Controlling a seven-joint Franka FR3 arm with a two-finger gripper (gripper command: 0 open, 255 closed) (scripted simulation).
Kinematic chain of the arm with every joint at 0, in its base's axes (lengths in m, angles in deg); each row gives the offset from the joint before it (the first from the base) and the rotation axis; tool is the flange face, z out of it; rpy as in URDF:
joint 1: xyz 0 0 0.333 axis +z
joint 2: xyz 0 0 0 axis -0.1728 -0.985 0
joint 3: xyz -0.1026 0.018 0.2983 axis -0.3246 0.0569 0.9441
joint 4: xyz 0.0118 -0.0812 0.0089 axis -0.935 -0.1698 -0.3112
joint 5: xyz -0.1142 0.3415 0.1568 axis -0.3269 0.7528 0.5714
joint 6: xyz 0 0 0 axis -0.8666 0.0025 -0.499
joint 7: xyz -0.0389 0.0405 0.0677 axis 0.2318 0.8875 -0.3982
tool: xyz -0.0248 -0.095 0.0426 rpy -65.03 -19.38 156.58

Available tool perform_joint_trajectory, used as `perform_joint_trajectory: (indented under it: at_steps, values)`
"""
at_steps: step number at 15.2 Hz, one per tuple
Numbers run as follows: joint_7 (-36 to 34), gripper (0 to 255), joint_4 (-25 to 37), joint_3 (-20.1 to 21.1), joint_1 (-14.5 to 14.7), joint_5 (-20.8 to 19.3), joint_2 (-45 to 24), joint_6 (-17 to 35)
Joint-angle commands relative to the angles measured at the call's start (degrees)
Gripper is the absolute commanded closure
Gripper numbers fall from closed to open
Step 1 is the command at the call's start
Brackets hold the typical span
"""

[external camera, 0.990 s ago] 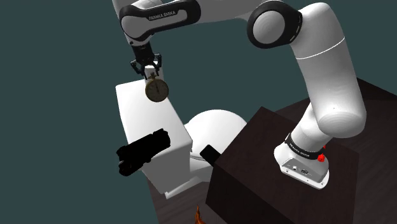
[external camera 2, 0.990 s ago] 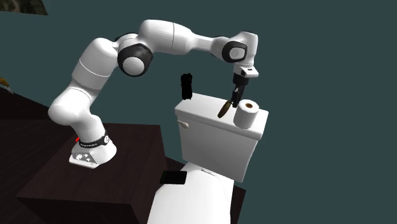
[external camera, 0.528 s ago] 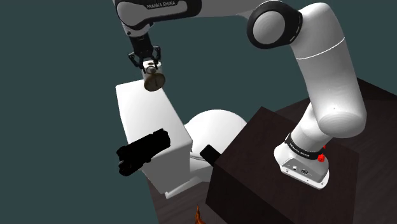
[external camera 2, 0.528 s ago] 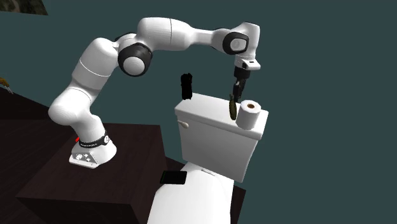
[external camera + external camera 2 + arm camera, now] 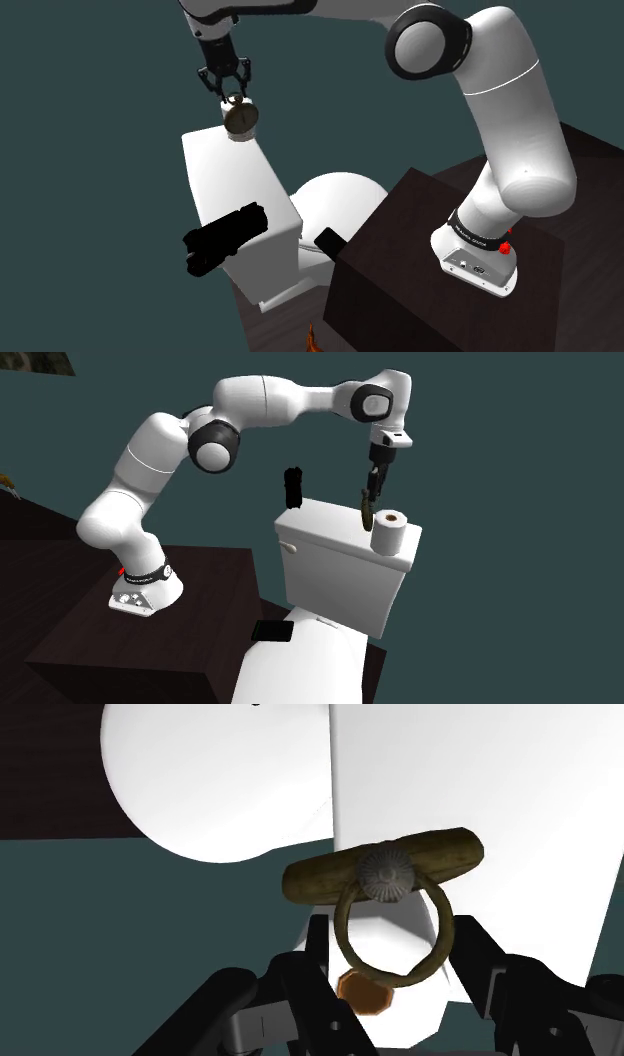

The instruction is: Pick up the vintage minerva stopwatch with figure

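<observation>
Toilet tank [image 5: 232,190] below, pincer [image 5: 233,92] clasping stopwatch [image 5: 241,119] aloft

No legible text — or numbers

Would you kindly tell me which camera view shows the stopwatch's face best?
The shoulder view: the stopwatch hangs from the gripper with its round face toward the camera. The second exterior view shows it edge-on; the wrist view shows its rim, crown and ring.
</observation>
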Motion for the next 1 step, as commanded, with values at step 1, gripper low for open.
perform_joint_trajectory:
  at_steps: [1]
  values:
    - [0.05, 255, 0.55, -0.01, 0.07, 0.0, -0.09, -0.46]
